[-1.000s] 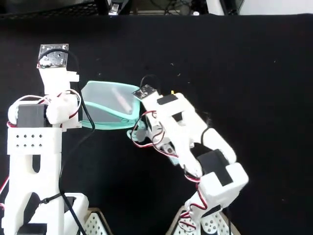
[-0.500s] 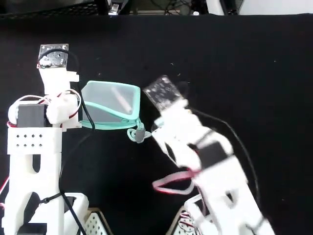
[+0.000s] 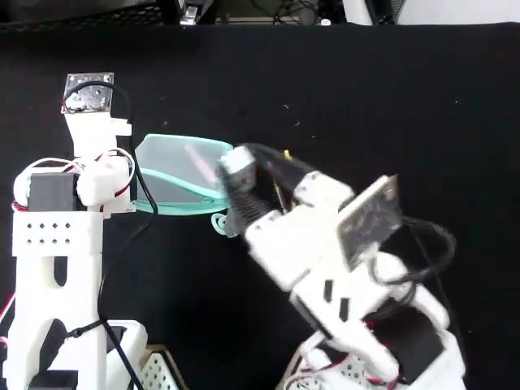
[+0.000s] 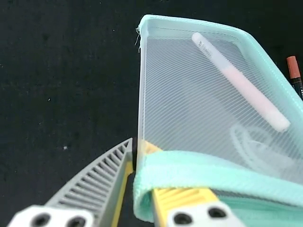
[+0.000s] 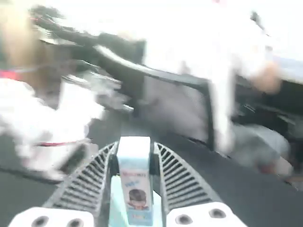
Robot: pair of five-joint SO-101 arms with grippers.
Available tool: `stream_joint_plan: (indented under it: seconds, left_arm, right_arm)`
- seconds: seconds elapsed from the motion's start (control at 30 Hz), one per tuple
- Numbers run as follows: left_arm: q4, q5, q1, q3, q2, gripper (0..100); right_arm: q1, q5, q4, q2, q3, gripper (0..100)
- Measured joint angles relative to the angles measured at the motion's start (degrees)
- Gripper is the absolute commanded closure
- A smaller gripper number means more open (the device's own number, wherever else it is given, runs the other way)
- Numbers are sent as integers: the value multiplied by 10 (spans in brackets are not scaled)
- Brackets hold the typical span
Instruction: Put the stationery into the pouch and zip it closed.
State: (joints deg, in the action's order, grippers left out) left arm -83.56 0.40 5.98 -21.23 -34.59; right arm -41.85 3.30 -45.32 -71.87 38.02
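Black table (image 3: 406,97), left pincer (image 4: 137,145) gripping pouch (image 4: 189,109), right pincer (image 5: 135,147) gripping labelled item (image 5: 135,189)

The blurred right arm (image 3: 325,244) hides one end of the pouch (image 3: 175,171). A pen (image 4: 293,68) and the right gripper's (image 5: 135,147) blue stick (image 5: 134,184) are cut off by picture edges; the room behind is blurred.
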Motion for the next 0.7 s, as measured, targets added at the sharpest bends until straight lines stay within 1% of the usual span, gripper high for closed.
stream_joint_plan:
  seconds: [0.07, 0.13, 0.33, 0.57, 0.7]
  left_arm:
    - [0, 0, 0, 0, 0, 970]
    - [0, 0, 0, 0, 0, 970]
    - [0, 0, 0, 0, 0, 970]
    - [0, 0, 0, 0, 0, 970]
    - [0, 0, 2, 0, 0, 970]
  right_arm:
    - [-25, 4, 37, 0, 37, 985]
    - [-34, 4, 67, 6, 76, 985]
    - [-43, 4, 168, 7, 164, 985]
    - [-76, -8, 243, 94, 193, 985]
    - [-78, -9, 276, 152, 193, 985]
